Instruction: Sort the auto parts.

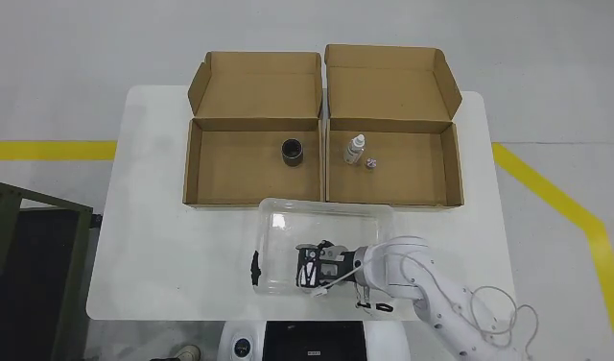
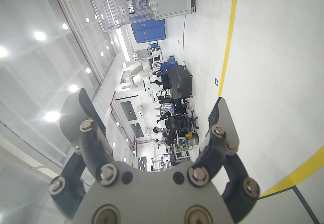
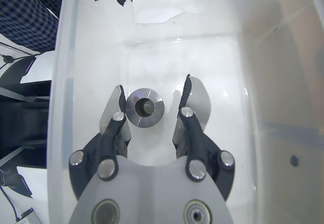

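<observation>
Metal ring [image 3: 144, 108], conical with a bore through its middle, lies flat on the floor of the clear plastic bin [image 1: 326, 205] at the near edge of the table [image 1: 144, 217]. The right gripper [image 3: 153, 95] is down in the bin, jaws open around the ring: one finger [image 3: 114, 103] touches its rim, the other stands apart. Beyond the bin sit two open cardboard boxes. The left box [image 1: 230, 164] holds a dark cylinder [image 1: 293, 152]. The right box [image 1: 422, 164] holds a small white bottle [image 1: 355, 150] and a tiny round piece [image 1: 374, 162], perhaps a nut. The left gripper [image 2: 152, 113] points out into the room, jaws open and empty.
</observation>
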Robot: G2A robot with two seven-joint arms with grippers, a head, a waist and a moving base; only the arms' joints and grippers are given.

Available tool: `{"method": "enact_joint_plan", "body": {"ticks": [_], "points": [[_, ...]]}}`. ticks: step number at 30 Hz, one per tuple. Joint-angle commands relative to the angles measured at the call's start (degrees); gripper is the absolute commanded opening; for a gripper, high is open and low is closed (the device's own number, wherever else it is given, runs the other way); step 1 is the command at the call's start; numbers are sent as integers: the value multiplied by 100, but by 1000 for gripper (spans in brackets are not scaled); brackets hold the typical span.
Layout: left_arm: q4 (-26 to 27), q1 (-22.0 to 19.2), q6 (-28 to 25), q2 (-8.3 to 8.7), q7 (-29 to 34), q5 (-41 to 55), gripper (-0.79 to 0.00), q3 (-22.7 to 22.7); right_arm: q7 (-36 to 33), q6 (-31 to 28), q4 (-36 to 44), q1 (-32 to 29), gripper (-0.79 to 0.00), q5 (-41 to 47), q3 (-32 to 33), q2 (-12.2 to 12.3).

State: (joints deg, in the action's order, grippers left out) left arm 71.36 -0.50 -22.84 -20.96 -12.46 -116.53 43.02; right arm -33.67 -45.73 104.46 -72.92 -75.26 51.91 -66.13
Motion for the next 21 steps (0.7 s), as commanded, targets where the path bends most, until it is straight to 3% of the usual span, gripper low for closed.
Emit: {"method": "enact_joint_plan", "body": {"ticks": [1,12,15,19,21], "points": [[0,0,0,0,0,0,0,0,-34,17,-29,27,-413,29,-14,1],[0,0,0,0,0,0,0,0,-144,163,-64,30,-560,233,86,44],[0,0,0,0,0,0,0,0,-140,245,-79,51,-622,311,112,47],[0,0,0,0,0,0,0,0,-77,438,-87,97,-785,502,179,44],[0,0,0,0,0,0,0,0,-29,565,-80,111,-785,666,227,40]]}}
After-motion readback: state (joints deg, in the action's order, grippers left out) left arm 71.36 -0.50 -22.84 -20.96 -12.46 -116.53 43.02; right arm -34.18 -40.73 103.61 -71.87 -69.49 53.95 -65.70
